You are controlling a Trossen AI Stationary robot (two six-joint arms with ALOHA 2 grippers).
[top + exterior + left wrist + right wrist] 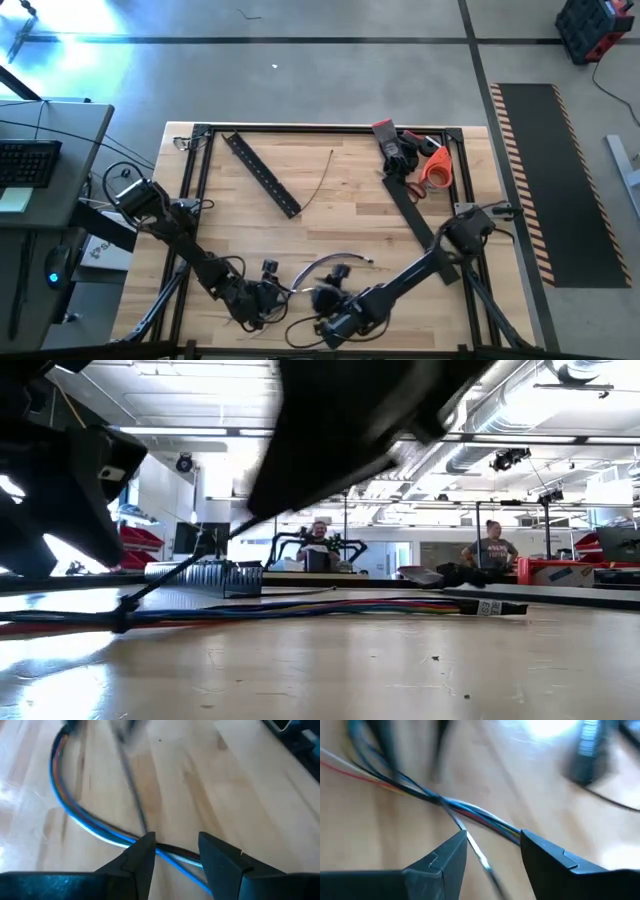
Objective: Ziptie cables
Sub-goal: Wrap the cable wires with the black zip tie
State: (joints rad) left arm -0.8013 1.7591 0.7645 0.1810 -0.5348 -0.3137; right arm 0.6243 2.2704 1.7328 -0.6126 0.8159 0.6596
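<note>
- Cables (335, 262): multicoloured bundle curving along the table's (340, 215) near edge, between both claws.
- Left gripper (176, 857): jaws parted, straddling the bundle (85, 817), not clamped on it.
- Right gripper (492, 842): jaws apart just over the bundle (470, 812), a thin tie tail between them; nothing gripped.
- Black perforated bar (262, 175): lying well apart.

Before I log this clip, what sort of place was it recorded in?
Most likely an open robotics lab or workshop. The wooden table stands on a bare concrete floor with hazard-striped matting, and beyond the table are exposed ceiling ducts and two people at other workstations.
</note>
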